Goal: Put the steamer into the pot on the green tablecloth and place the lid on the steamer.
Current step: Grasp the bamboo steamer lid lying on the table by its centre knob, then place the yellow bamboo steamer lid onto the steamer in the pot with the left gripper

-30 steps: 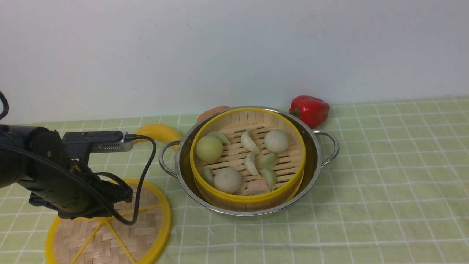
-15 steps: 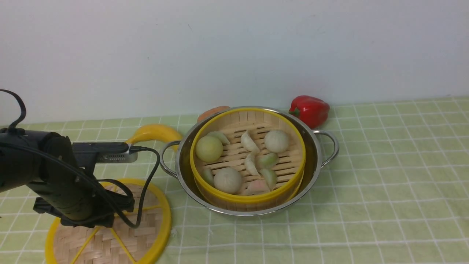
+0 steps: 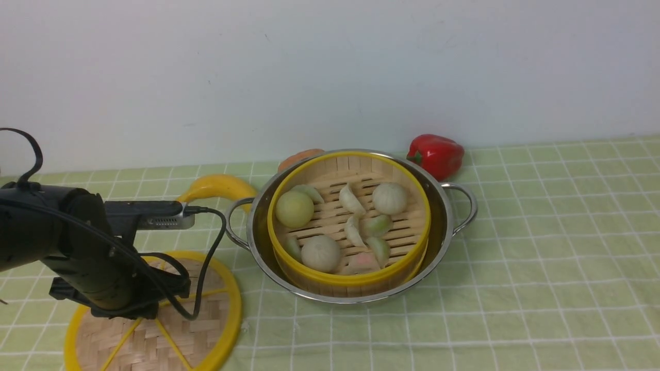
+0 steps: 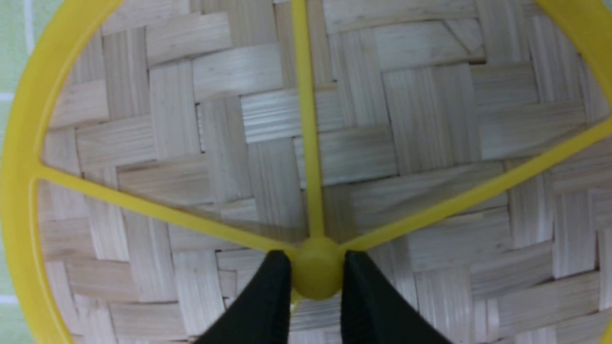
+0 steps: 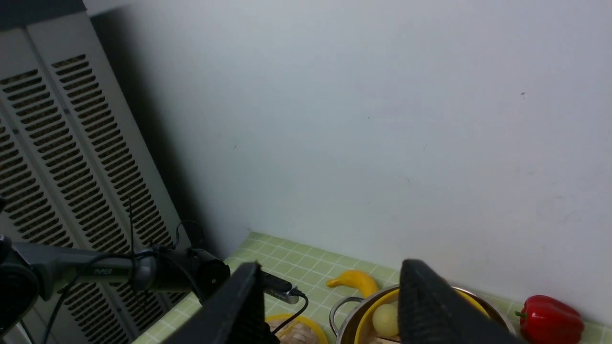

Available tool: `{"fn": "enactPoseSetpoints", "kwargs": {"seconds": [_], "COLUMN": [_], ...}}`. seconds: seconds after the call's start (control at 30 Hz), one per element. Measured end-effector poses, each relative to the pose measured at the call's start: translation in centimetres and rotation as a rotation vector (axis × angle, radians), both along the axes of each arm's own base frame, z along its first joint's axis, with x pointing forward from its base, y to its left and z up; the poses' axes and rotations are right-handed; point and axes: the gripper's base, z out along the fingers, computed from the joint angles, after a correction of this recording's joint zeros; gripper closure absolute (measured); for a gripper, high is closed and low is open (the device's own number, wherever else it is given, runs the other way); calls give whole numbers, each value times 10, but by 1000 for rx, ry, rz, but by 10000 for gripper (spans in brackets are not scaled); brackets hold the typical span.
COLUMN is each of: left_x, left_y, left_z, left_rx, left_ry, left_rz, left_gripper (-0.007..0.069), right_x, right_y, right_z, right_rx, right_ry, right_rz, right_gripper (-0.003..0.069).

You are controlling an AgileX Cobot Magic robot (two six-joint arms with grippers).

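The left hand (image 4: 317,274) is at the centre of the woven bamboo lid (image 3: 206,330), its two fingers closed on either side of the round yellow knob (image 4: 317,272) where the spokes meet. It appears to have the knob pinched between its tips. The lid lies flat on the green tablecloth (image 3: 521,309), to the left of the stainless-steel pot (image 3: 446,247) and nearer the robot. Being round, it offers no long axis to line up; the knob gives a central hold.

The bamboo steamer (image 3: 361,280) already sits inside the pot, with pieces of food on its slatted floor, so what remains, it seems, is the lid. The coming move turns on the pot lying to the right of the left hand and somewhat farther out. The left arm is plainly the nearer one; the right hand (image 5: 334,306) stands wide with nothing between its fingers.

The lid's edge is close to the pot's left loop handle (image 3: 238,226), and the banana (image 3: 219,186) lies just beyond. The lid probably needs lifting above handle and steamer rim before it travels across, kept level, since a hold on one small knob could let it tip.
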Motion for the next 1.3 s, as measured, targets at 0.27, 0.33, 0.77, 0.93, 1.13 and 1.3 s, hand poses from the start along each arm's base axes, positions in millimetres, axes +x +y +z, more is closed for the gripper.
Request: {"fn": "enactPoseSetpoints", "kwargs": {"seconds": [0.27,0.33,0.77,0.93,1.13,1.3], "left_x": [0,0,24,39,51,59], "left_y": [0,2,29,-39,-146,-209], "left_z": [1,3,114,149,137,117], "left_rx": [5,12,105,59,26,82], "left_ry": [12,35,-16,-117,-130,-151], "left_rz": [-1,1,73,-131,-357,-447], "left_gripper": [505,505,505,505,505,505], "right_x": [0,0,1,2,2,2], "right_y": [0,0,-2,-3,-3,-3], "right_z": [0,0,0,-1,-1,-1], "right_rx": [0,0,-8,-17,-17,-17], "right_ry": [0,0,-2,-6,-6,-6], "right_rz": [0,0,-22,-40,-41,-42], "right_gripper": [275,275,275,275,275,275]}}
